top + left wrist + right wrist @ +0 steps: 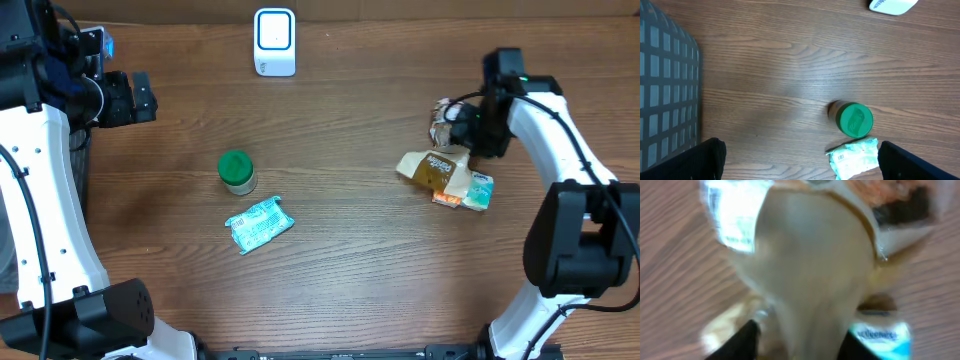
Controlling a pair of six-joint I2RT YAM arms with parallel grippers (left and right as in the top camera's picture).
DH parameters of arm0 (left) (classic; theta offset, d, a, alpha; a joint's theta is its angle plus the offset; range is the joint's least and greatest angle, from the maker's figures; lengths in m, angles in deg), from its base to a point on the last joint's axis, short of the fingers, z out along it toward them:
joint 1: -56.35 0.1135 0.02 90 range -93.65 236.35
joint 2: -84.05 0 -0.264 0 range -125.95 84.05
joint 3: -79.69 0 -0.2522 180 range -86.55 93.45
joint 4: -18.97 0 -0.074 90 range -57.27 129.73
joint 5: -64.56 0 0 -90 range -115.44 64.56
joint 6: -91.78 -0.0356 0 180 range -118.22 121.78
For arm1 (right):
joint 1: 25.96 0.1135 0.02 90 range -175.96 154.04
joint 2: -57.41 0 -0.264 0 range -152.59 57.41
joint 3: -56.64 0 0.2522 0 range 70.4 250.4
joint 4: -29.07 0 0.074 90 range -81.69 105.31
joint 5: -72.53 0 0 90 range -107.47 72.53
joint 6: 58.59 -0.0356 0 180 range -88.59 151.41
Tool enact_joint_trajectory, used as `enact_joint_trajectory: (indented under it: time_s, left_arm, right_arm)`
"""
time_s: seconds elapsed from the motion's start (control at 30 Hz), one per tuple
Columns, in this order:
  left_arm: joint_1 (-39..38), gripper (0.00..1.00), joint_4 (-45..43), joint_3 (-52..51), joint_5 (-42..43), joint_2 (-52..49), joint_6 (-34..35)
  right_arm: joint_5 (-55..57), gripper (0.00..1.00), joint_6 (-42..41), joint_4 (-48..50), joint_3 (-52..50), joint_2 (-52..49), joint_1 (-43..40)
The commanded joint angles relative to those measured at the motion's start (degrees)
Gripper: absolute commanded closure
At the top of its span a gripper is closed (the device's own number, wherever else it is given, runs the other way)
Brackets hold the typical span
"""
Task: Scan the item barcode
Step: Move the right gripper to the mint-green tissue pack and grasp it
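1. Your tabletop [340,270] is brown wood.
2. Your left fingers [700,162] gape wide and empty at far left.
3. Your right fingers [742,342] straddle a crumpled wrapper [810,270] at right; you cannot tell whether they grip it.
4. The white scanner [274,42] stands far centre.
5. The green-lidded jar [237,170] sits left of centre.

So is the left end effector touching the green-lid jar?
Apart. The overhead view shows the left end effector open, up and to the left of the green-lid jar, with a wide gap between them.

Free table [340,180] btw jar [237,171], packets [445,172]
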Motion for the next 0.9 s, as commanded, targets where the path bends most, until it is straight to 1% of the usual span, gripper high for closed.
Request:
enact_joint_trajectory:
  time_s: [0.0,0.03,0.13,0.37,0.47,0.57,0.77,0.87]
  left_arm:
    - [0.04,0.01,-0.09,-0.26,0.46,-0.02,-1.27]
    - [0.04,0.00,-0.09,-0.26,0.46,-0.02,-1.29]
    - [0.04,0.01,-0.09,-0.26,0.46,-0.02,-1.27]
    - [0.04,0.00,-0.09,-0.26,0.46,-0.02,-1.27]
    - [0.04,0.00,-0.09,-0.26,0.46,-0.02,-1.27]
    - [0.04,0.00,-0.09,-0.26,0.44,-0.02,-1.27]
    - [0.04,0.00,-0.09,-0.26,0.46,-0.02,-1.27]
    - [0.04,0.00,-0.09,-0.26,0.46,-0.02,-1.27]
  right_arm:
    - [-1.07,0.44,0.39,-1.36,-0.33,0.70,-0.28]
    - [-1.20,0.42,1.03,-1.97,-0.02,0.70,-0.28]
    - [-3.98,0.42,3.63,-4.35,2.32,0.81,-0.26]
    - [-11.80,0.41,8.85,-14.51,15.89,2.67,1.90]
    - [-15.65,0.37,12.13,-17.62,20.17,2.86,4.02]
    - [-19.28,0.37,12.46,-17.55,20.59,2.64,7.52]
    - [-19.15,0.32,12.46,-16.72,19.91,0.55,16.13]
    - [-18.82,0.32,12.44,-14.29,18.45,-0.35,20.57]
